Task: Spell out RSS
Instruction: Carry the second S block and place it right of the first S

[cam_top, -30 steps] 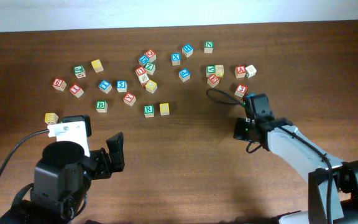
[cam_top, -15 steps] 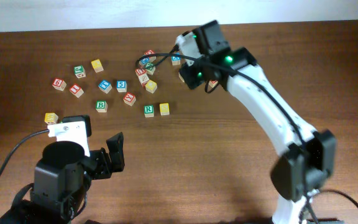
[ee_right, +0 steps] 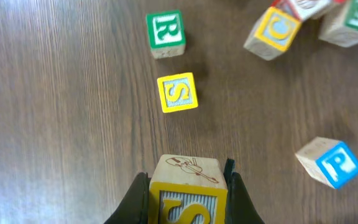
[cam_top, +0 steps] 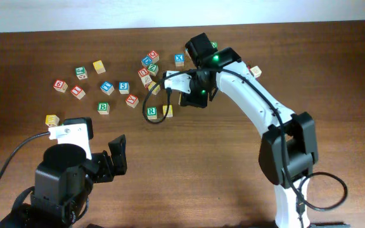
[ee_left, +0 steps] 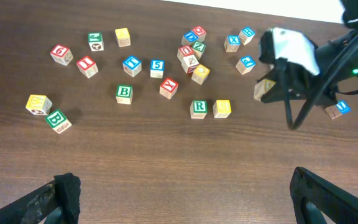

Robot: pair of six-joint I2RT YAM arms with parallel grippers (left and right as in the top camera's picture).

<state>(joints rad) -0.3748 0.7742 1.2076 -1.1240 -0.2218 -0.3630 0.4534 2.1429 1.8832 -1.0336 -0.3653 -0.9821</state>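
Observation:
The green R cube [cam_top: 151, 112] and a yellow S cube [cam_top: 168, 111] stand side by side on the table; both also show in the left wrist view [ee_left: 198, 108] [ee_left: 222, 108] and the right wrist view [ee_right: 165, 31] [ee_right: 178, 93]. My right gripper [cam_top: 192, 96] is shut on a second yellow S cube [ee_right: 186, 193] with a violin drawing on its top. It holds that cube just right of the first S, in line with it [ee_left: 265, 89]. My left gripper [ee_left: 182, 202] is open and empty near the table's front left [cam_top: 109, 163].
Several other letter cubes lie scattered across the back: a green B cube [cam_top: 103, 108], a red cube [cam_top: 132, 101], blue cubes [cam_top: 124, 87], a yellow C cube [ee_right: 272, 31] and a blue P cube [ee_right: 333, 163]. A yellow cube [cam_top: 52, 120] sits at far left.
My right arm has swung from the right side of the table up over the cube cluster and down to just right of the yellow S cube, now holding a cube. The left arm has not moved.

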